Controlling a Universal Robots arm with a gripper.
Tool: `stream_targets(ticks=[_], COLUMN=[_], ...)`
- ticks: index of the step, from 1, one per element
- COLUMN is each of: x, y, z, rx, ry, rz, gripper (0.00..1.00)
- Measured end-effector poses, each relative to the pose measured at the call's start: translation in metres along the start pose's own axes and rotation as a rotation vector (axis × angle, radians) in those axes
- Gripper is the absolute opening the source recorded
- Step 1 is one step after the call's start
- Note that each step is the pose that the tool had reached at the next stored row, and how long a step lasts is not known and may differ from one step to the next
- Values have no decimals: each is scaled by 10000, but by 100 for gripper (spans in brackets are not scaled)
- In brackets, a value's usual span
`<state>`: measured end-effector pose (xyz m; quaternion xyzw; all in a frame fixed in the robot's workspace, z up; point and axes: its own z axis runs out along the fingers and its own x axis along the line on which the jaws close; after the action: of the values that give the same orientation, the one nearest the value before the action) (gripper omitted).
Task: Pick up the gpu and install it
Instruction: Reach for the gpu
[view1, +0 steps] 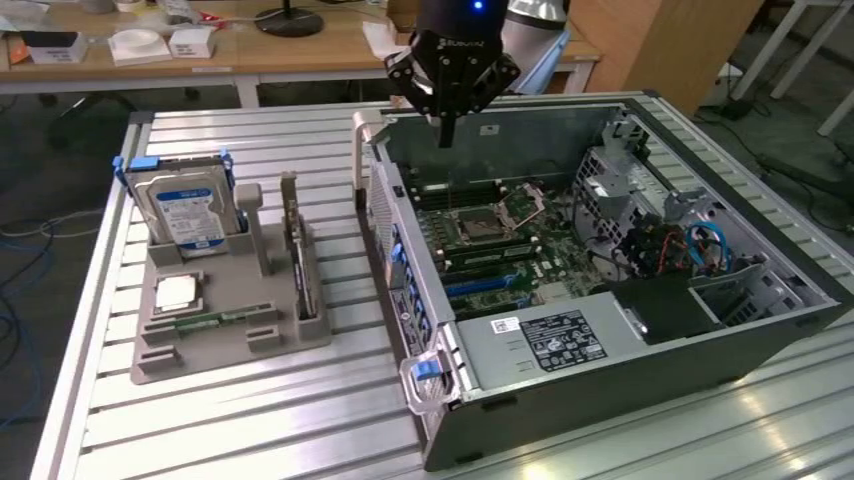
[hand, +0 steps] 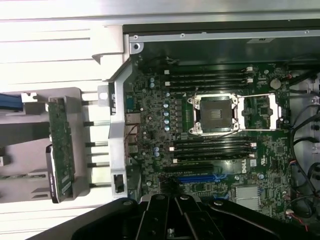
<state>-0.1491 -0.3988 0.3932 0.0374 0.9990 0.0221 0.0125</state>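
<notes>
The gpu (view1: 299, 252) stands on its edge in a slot of the grey holder tray (view1: 227, 350), at the exterior view's left of the open computer case (view1: 601, 340). From the wrist it appears as a thin green-edged card (hand: 61, 149) seen from above. My gripper (view1: 447, 128) hangs shut and empty over the back of the case, above the motherboard (view1: 501, 235), well apart from the gpu. In the wrist view the shut black fingers (hand: 175, 215) sit over the motherboard (hand: 210, 115), near a blue slot (hand: 197, 177).
A blue-labelled hard drive (view1: 187, 205) stands upright in the tray. A processor chip (view1: 178, 292) and a narrow green memory stick (view1: 214, 322) lie in the tray too. The case's raised wall (view1: 400, 270) separates tray and motherboard. Cables (view1: 694, 245) crowd the case's far side.
</notes>
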Motion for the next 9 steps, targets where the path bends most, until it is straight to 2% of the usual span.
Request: stream_targets(ticks=[9], x=[246], y=[-19], z=[-5], rx=[1], ry=[1], rz=[-1], gripper=[10])
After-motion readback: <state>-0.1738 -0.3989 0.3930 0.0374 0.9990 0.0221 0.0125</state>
